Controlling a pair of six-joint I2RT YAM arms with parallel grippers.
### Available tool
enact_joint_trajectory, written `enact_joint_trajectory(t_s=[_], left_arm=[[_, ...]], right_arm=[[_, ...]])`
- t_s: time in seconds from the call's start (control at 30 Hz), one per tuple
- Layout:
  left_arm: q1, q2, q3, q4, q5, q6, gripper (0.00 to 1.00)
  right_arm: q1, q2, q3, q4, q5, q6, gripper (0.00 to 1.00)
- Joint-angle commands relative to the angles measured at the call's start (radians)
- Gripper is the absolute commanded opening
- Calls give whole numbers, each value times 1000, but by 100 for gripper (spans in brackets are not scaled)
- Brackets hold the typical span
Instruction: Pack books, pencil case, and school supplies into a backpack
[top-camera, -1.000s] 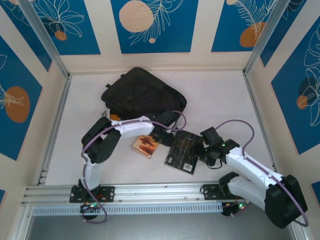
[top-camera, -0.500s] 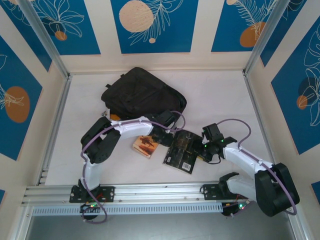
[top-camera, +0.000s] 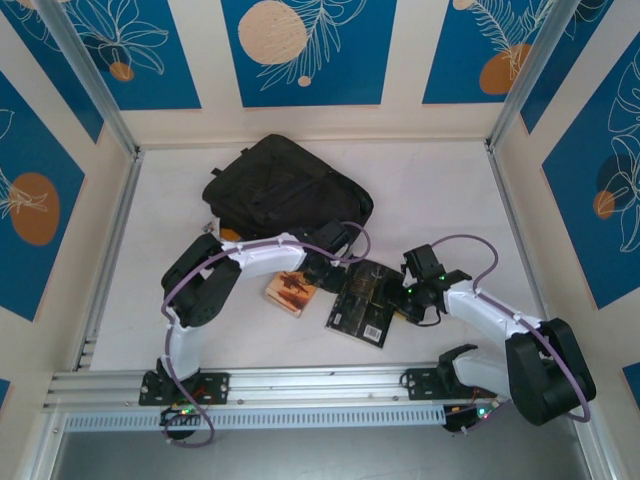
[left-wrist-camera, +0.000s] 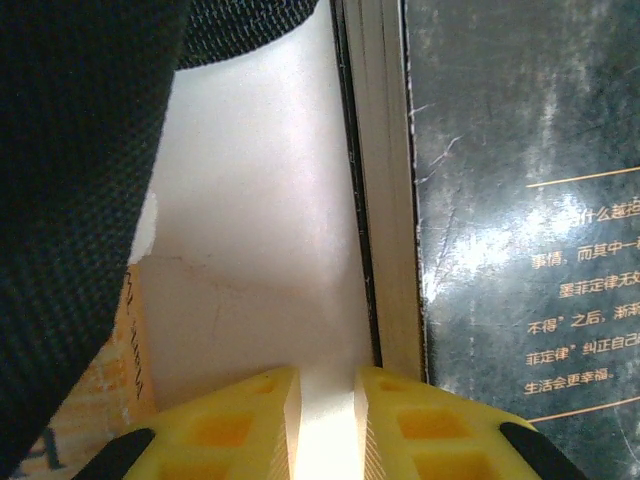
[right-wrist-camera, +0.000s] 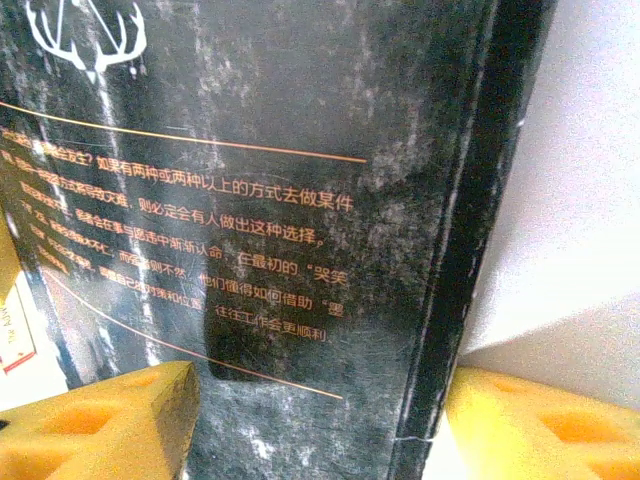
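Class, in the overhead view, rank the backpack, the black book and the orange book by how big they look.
1. backpack, by far the largest
2. black book
3. orange book, clearly the smallest

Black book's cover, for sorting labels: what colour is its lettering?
Orange lettering on the black book, clearest in the right wrist view.

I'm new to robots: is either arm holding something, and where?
Nothing seems held: the right end effector straddles the black book at its spine, open; left end effector empty.
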Motion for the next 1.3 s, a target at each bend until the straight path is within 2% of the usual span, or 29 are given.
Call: enact_joint_trajectory(t_s=[0.0,0.23,0.4,0.57,0.8,0.9,1.0,1.1,1.27], left_arm=[[-2,15,-22,-2,37,1,21],[-2,9,-35,15,46,0,19],[-2,9,-33,18,55,-1,18],[-2,2,-36,29,76,-10,18],[-3,-28,-68,87,143,-49,17],[-3,-41,-85,119,177,-71,17],[-2,-78,-98,125,173,-85,17],[-1,-138,-104,104,146,-89,22],[7,-264,-111,60,108,-102,43]], right_arm=[[8,-33,-33,185,-213,45,66],[-94,-242,-85,359,-403,195,64],[-115,-295,-116,415,-487,238,63],[-109,-272,-180,485,-476,268,62],[-50,-136,-157,477,-360,224,55],[-36,-57,-139,475,-326,217,44],[-42,-37,-113,412,-300,190,23],[-48,-129,-90,301,-239,138,0],[-61,-380,-91,207,-236,54,0]])
